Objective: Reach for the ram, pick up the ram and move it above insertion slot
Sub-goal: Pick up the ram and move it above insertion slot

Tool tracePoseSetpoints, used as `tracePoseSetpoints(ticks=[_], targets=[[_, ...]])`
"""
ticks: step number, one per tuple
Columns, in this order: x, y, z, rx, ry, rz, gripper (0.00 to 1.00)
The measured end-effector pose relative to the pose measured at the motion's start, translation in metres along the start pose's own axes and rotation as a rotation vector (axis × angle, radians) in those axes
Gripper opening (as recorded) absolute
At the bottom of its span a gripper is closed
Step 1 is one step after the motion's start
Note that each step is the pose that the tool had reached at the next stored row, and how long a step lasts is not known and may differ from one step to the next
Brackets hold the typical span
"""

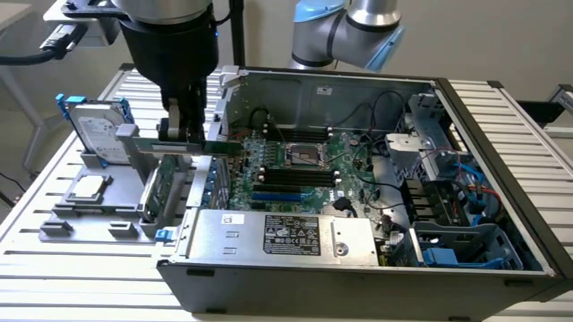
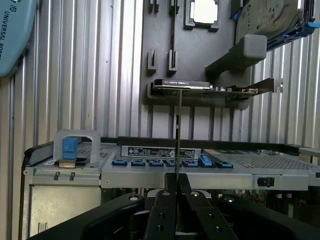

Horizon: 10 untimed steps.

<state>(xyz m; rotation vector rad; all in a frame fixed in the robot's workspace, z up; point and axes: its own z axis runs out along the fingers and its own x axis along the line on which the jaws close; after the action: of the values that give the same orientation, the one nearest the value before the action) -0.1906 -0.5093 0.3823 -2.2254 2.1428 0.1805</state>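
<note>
- Gripper [image 1: 184, 134] is seen in the exterior view at the exterior view's left of the open computer case [image 1: 465, 221], just outside its wall, above the grey parts fixture [image 1: 90, 201].
- Fingers are closed on the ram [image 1: 192, 145]; in the exterior view the stick is held edge-up and lengthwise across the fingertips, its green end projecting toward the case.
- In the wrist view the ram [image 2: 178, 130] is seen end-on as a thin vertical line rising from between the closed black fingers [image 2: 165, 210]; its flat face cannot be made out there.
- Insertion slot [image 1: 296, 176]: one of several parallel black sockets on the motherboard inside the case, well apart from the gripper toward the exterior view's right. The ram is not above it.
- Between gripper and slot stands the case wall; just below the gripper an expansion card [image 1: 160, 191] stands upright in the fixture.
- Beyond the gripper in the exterior view's left: a hard drive [image 1: 98, 134] in a blue bracket and a processor chip [image 1: 88, 188] lying in the fixture.
- The wrist view additionally shows the case's edge with blue clips [image 2: 155, 162] and the fixture, the card lying edge-on across it [image 2: 200, 87].
- Power supply [image 1: 278, 238] lies near the case front.
</note>
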Motion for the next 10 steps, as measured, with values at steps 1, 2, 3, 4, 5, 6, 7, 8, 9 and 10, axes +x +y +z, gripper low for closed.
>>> tracePoseSetpoints(ticks=[1,2,3,4,5,6,7,8,9,10], targets=[[0.000,-0.0044,-0.0002,-0.0001,-0.0009,0.000,0.14],[0.000,-0.0088,-0.0004,-0.0001,-0.0019,-0.001,0.14],[0.000,-0.0134,-0.0007,-0.0001,-0.0028,-0.001,0.14],[0.001,-0.0179,-0.0010,-0.0003,-0.0034,-0.001,0.14],[0.001,-0.0228,-0.0011,-0.0003,-0.0039,-0.002,0.14],[0.001,-0.0273,-0.0014,-0.0004,-0.0040,-0.002,0.14],[0.001,-0.0318,-0.0016,-0.0005,-0.0041,-0.002,0.14],[0.001,-0.0363,-0.0018,-0.0006,-0.0040,-0.002,0.14],[0.001,-0.0408,-0.0020,-0.0006,-0.0041,-0.003,0.14],[0.001,-0.0453,-0.0022,-0.0006,-0.0042,-0.003,0.14]])
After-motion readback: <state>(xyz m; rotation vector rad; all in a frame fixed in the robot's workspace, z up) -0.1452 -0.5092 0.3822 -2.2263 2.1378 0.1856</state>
